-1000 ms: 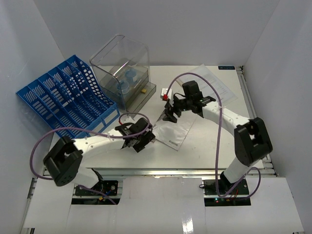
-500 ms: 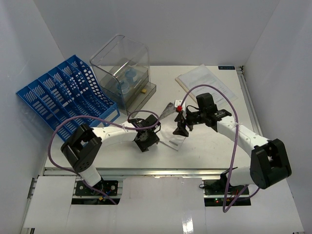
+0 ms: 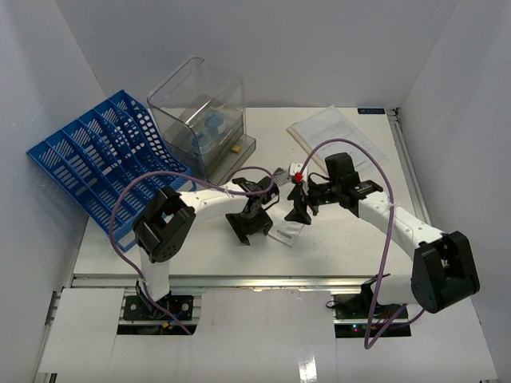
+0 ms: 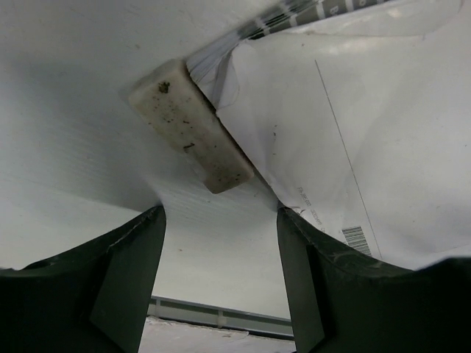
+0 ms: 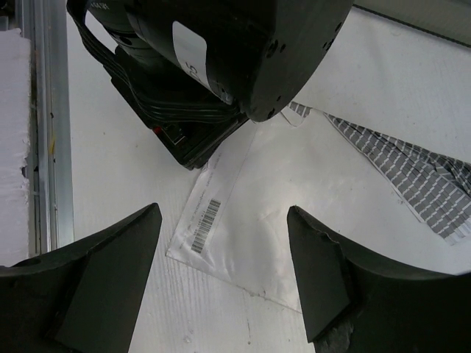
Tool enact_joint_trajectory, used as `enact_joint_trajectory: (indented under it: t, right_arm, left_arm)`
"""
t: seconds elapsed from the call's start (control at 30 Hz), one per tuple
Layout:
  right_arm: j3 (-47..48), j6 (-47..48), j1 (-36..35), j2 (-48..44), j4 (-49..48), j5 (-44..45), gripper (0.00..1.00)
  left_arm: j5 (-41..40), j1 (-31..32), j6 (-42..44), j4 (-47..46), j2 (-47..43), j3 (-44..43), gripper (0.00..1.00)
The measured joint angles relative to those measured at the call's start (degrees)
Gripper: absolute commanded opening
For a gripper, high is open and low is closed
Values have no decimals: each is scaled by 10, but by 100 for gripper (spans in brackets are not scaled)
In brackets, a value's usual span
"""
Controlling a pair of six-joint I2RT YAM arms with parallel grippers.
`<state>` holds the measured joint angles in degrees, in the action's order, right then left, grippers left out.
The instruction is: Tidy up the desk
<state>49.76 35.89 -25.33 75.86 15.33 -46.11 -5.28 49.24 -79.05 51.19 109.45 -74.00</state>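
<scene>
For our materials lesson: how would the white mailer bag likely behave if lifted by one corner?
The bag looks thin and creased, so it would probably flop and sag. It shows no bulge on the desk, so it is likely light and slides easily.

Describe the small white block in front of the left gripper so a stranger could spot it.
Start at the white desk, then find the flat white mailer bag near its middle. Against the bag's edge, just ahead of the left gripper, lies a small block: thick, solid and dirt-speckled, unlike the thin bag.
</scene>
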Motion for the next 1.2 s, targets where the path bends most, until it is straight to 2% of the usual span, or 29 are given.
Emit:
enact_joint_trajectory:
  t: [0.3, 0.97, 1.1, 1.2]
  right_arm:
    - [-1, 0, 20, -14, 0, -20, 75]
    - [-8, 0, 32, -14, 0, -38, 75]
    - [-8, 0, 32, -14, 0, -41, 74]
    - [-8, 0, 32, -14, 0, -43, 74]
  left_arm:
    - [13, -33, -13, 16, 3, 0, 68]
    - [26, -97, 25, 25, 1, 10, 68]
    - [22, -112, 34, 23, -6, 19, 70]
    - [12, -117, 37, 20, -14, 27, 78]
